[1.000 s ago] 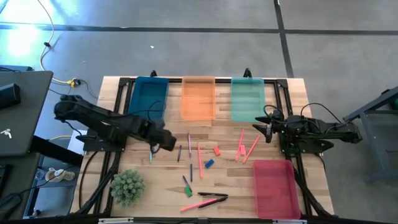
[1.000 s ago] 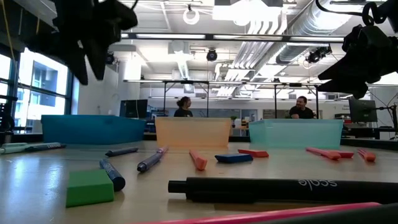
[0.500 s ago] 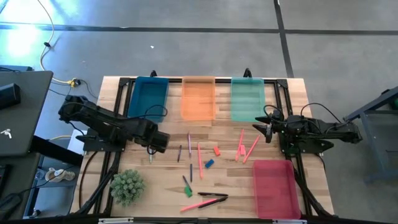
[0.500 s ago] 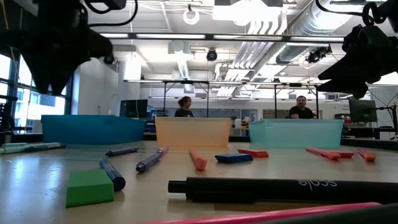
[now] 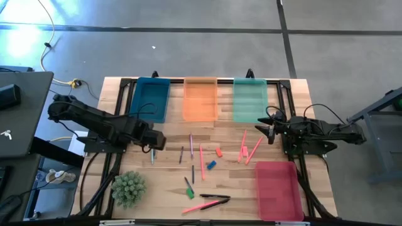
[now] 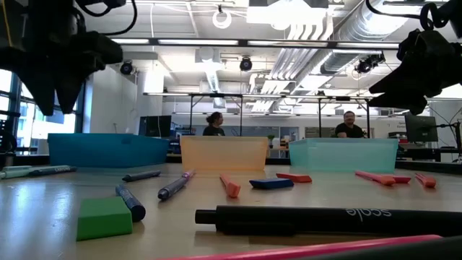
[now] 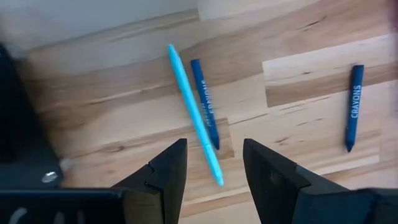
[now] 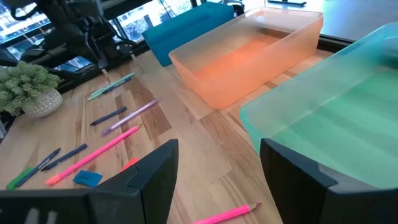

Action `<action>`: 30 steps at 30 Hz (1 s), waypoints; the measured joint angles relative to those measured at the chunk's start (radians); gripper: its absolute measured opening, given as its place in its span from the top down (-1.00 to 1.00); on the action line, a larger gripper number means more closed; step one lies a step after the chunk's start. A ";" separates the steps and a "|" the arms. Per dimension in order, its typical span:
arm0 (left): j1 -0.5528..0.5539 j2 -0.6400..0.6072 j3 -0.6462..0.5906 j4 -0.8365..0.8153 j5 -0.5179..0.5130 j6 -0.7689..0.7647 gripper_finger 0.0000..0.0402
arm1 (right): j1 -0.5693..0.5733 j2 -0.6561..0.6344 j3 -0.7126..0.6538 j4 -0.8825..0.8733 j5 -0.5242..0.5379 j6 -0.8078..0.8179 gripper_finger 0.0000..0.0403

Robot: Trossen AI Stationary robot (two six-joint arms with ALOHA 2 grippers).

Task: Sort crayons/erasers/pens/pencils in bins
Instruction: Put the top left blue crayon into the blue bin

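My left gripper (image 5: 153,145) hovers open above a light-blue pen (image 7: 193,112) and a dark blue crayon (image 7: 205,102), which lie side by side near the table's left edge; it touches neither. My right gripper (image 5: 260,130) waits open and empty in front of the green bin (image 5: 249,100). The blue bin (image 5: 151,99) and orange bin (image 5: 200,98) stand along the far edge, and the red-pink bin (image 5: 278,188) at the near right. The red-orange eraser (image 5: 219,151), blue eraser (image 5: 211,165) and green eraser (image 5: 190,193) lie flat mid-table among thin sticks.
A potted green plant (image 5: 129,187) stands at the near left. A black pen (image 6: 325,219) and a pink stick lie near the front edge. Pink sticks (image 5: 248,149) lie right of centre, and another blue crayon (image 7: 353,106) lies a little way off the left gripper.
My left gripper has gone toward the table's left edge, from over the middle sticks to above the light-blue pen and blue crayon. My right arm has kept still. Nothing on the table has moved.
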 joint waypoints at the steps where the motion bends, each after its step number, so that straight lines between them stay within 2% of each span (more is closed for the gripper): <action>1: 0.000 0.008 -0.009 0.015 0.000 0.000 0.28 | 0.000 0.000 0.000 0.000 0.000 0.000 -0.09; 19: 0.013 0.188 -0.040 0.171 -0.018 -0.015 0.28 | 0.000 0.000 0.000 0.001 0.000 0.000 -0.09; 30: 0.029 0.258 -0.040 0.184 -0.015 -0.015 0.28 | 0.000 0.000 0.000 0.001 0.000 0.000 -0.09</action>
